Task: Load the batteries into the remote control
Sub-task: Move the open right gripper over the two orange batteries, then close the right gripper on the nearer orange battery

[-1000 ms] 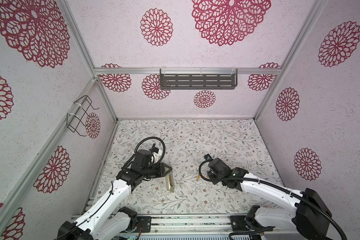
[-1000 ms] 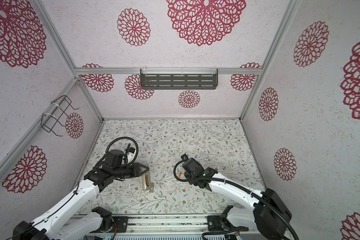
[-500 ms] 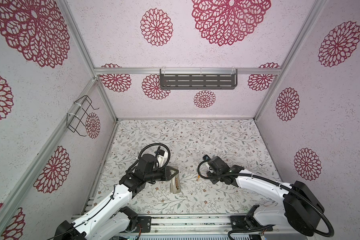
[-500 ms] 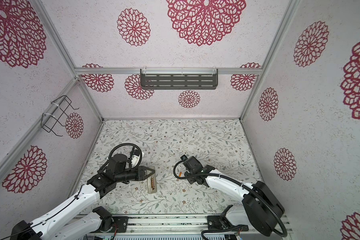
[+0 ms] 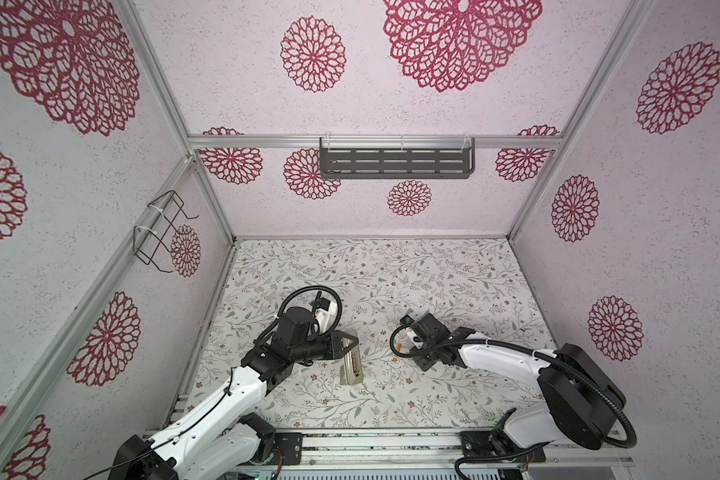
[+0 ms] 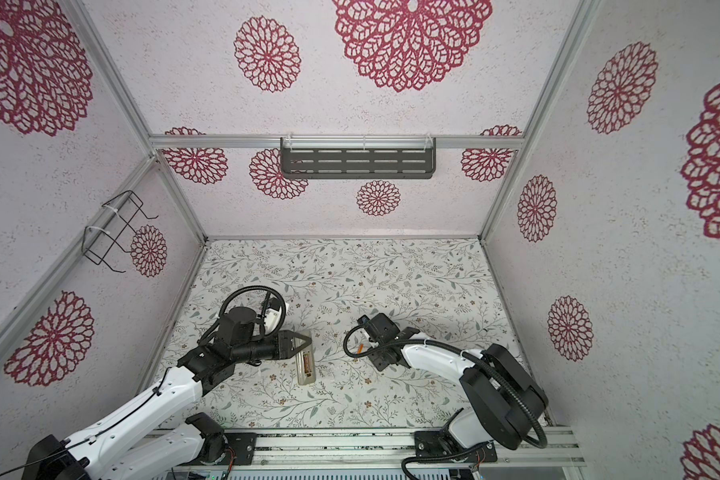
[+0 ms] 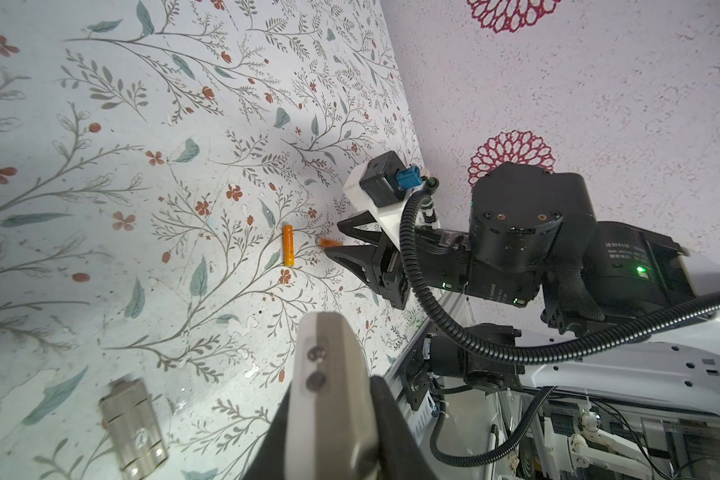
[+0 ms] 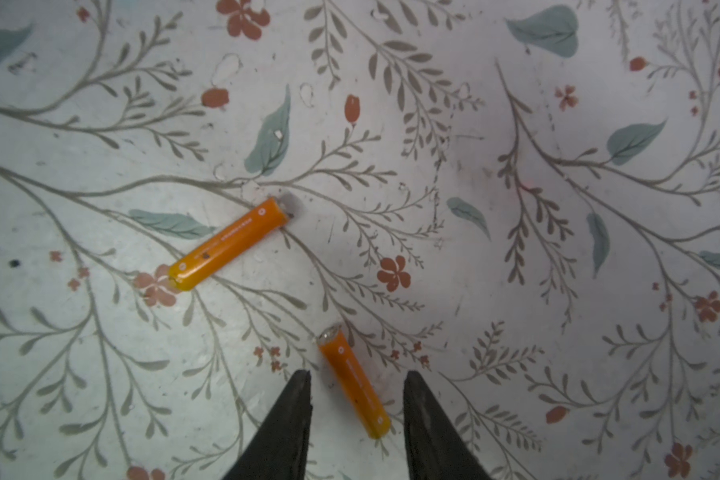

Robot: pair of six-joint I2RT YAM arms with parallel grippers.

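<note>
Floral tabletop [image 8: 516, 249]; R gripper [image 8: 357, 374] part-open astride one battery [image 8: 353, 384], no contact.

Floral table [image 8: 558, 208] carries battery [image 8: 227, 243], second battery [image 8: 352, 384], beige cover piece [image 7: 132, 424].

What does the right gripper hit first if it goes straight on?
Most likely the nearer battery: it lies on the table between the open jaws of the right gripper, touching neither. Depth is unclear, so the tips may reach the table beside it.

grey shelf [image 5: 395, 163]: back wall [image 5: 350, 208] | wire basket [image 5: 159, 232]: left wall [image 5: 80, 270] | beige cover [image 7: 132, 428]: on floral table [image 5: 391, 270]
</note>
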